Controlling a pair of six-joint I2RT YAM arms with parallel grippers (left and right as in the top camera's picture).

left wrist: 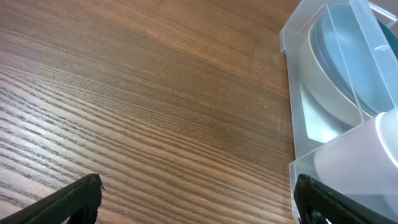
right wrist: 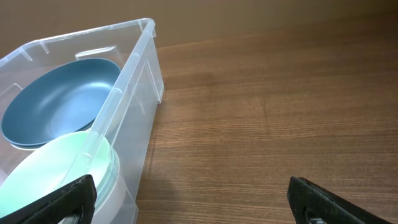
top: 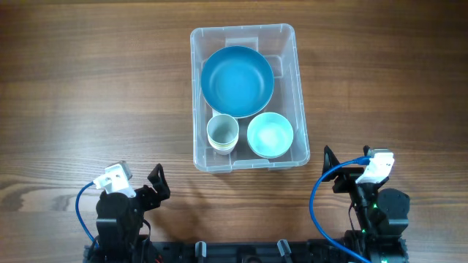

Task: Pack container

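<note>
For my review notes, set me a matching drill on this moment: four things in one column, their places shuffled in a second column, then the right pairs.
Things:
1. large blue bowl
2. small mint bowl
3. pale cup
4. container

Places:
A. in the container's near corner, on the robot's left
B. on the wooden table, in front of the robot
C. filling the container's far half
D. in the container's near corner, on the robot's right

Pairs: 1-C, 2-D, 3-A, 4-B.
</note>
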